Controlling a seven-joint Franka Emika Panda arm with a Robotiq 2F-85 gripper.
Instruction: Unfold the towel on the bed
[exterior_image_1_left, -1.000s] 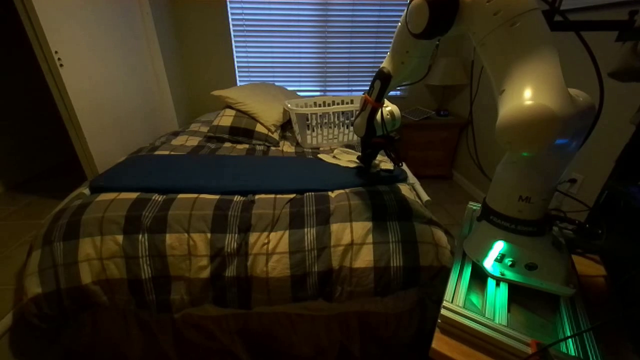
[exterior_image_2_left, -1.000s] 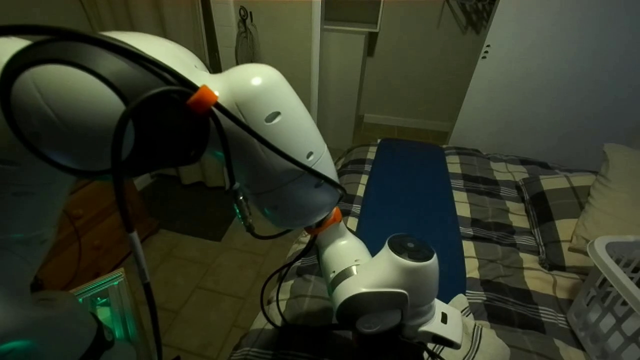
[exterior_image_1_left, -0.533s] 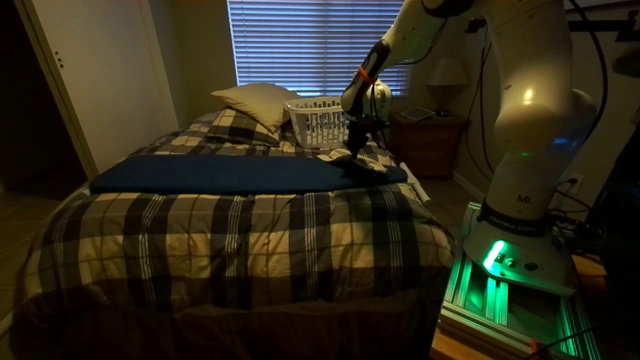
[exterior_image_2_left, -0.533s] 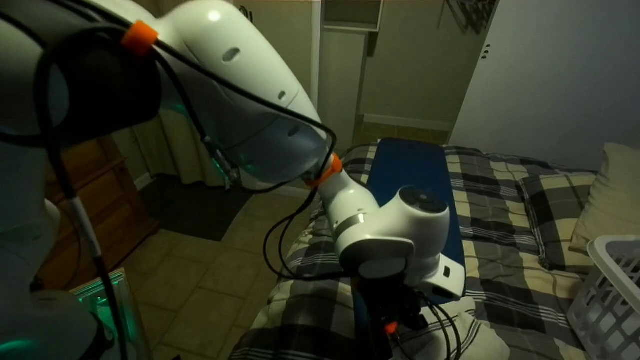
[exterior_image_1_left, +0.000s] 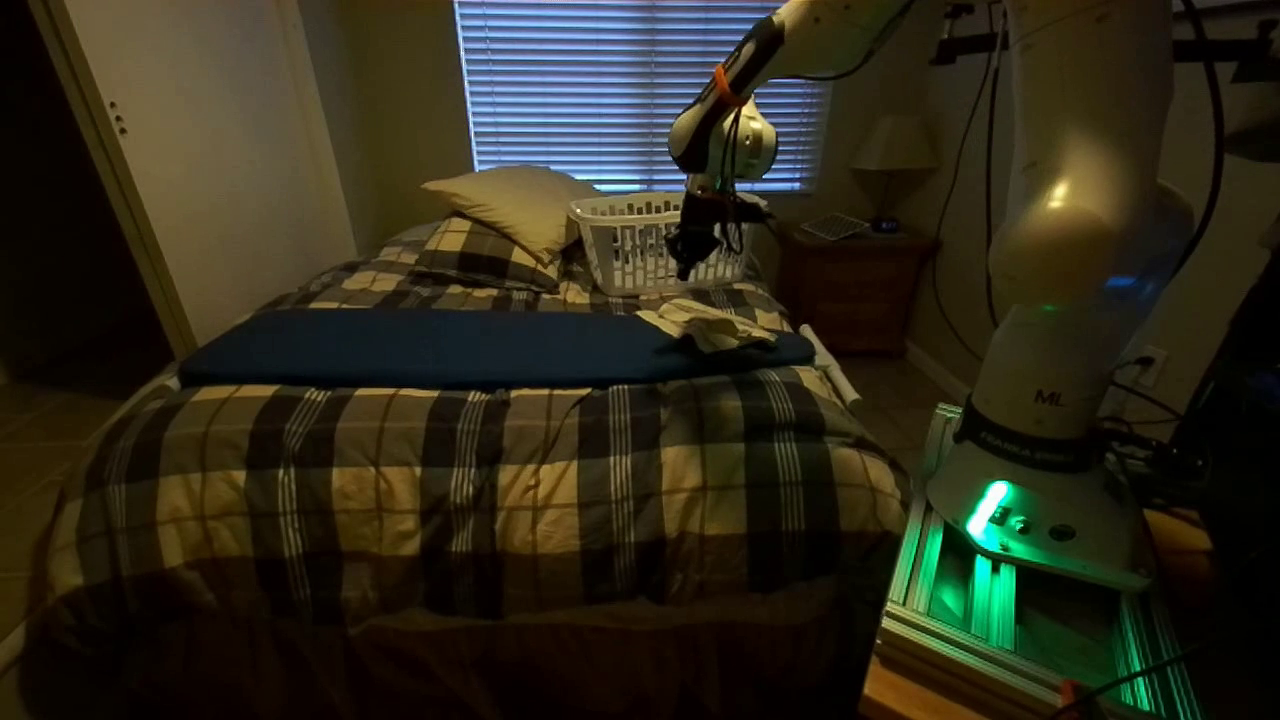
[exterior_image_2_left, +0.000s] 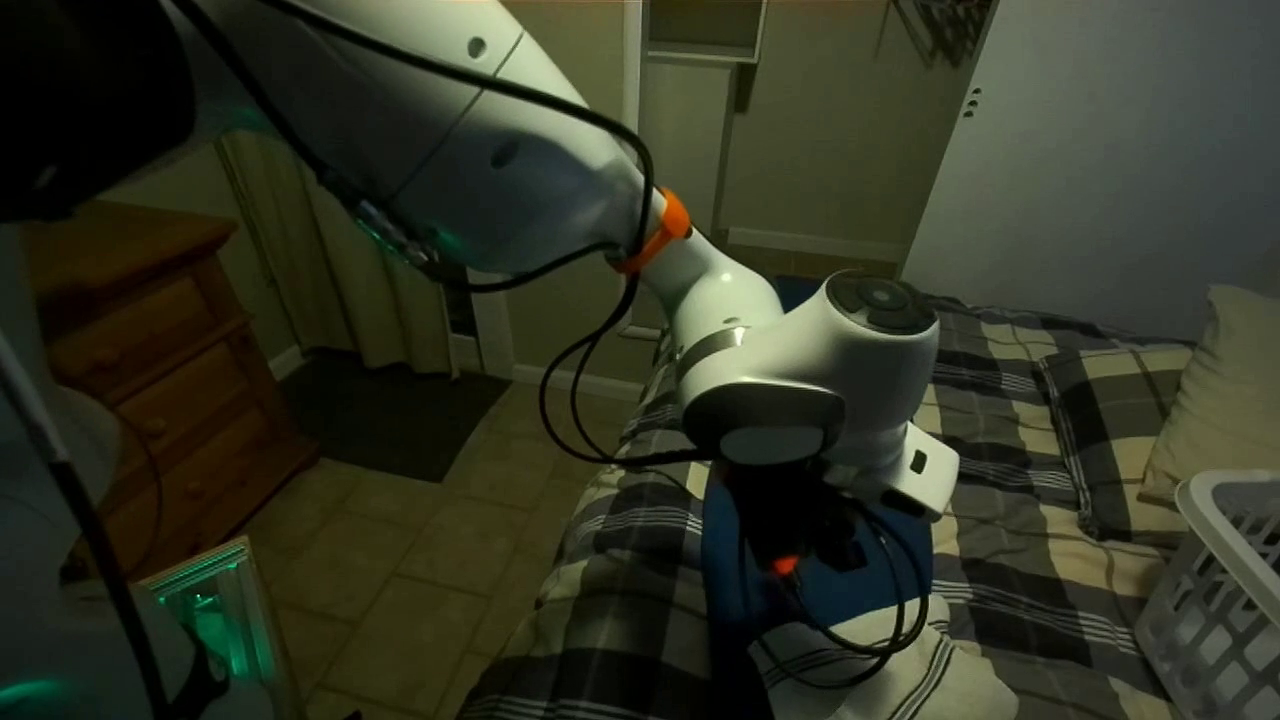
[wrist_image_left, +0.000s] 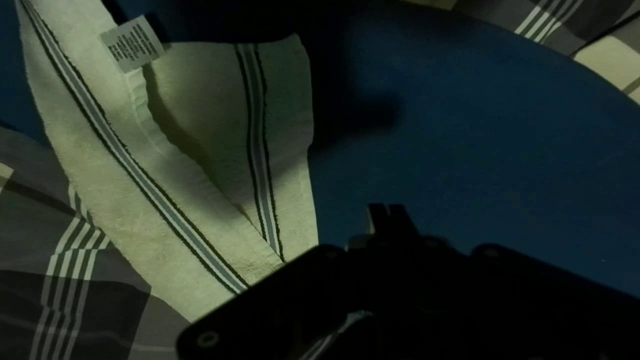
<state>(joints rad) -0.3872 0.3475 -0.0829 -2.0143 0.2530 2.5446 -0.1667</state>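
The towel (exterior_image_1_left: 712, 326) is cream-white with dark and grey stripes. It lies rumpled and partly folded over on the dark blue cloth, towards one end. It also shows in an exterior view (exterior_image_2_left: 930, 672) and in the wrist view (wrist_image_left: 150, 180), where one layer folds across another and a white label sticks out. The bed (exterior_image_1_left: 520, 480) has a plaid comforter. My gripper (exterior_image_1_left: 684, 270) hangs in the air above the towel, apart from it. In the wrist view its fingertips (wrist_image_left: 388, 207) are together with nothing between them, over the blue cloth beside the towel's edge.
The long dark blue cloth (exterior_image_1_left: 430, 348) stretches across the bed. A white laundry basket (exterior_image_1_left: 645, 245) stands behind the gripper, near the pillows (exterior_image_1_left: 515, 205). A nightstand (exterior_image_1_left: 850, 290) with a lamp is beside the bed. Cables (exterior_image_2_left: 590, 400) hang from the arm.
My gripper has risen from the towel, moving up and slightly left in an exterior view. The towel stays on the blue cloth and is now more fully visible.
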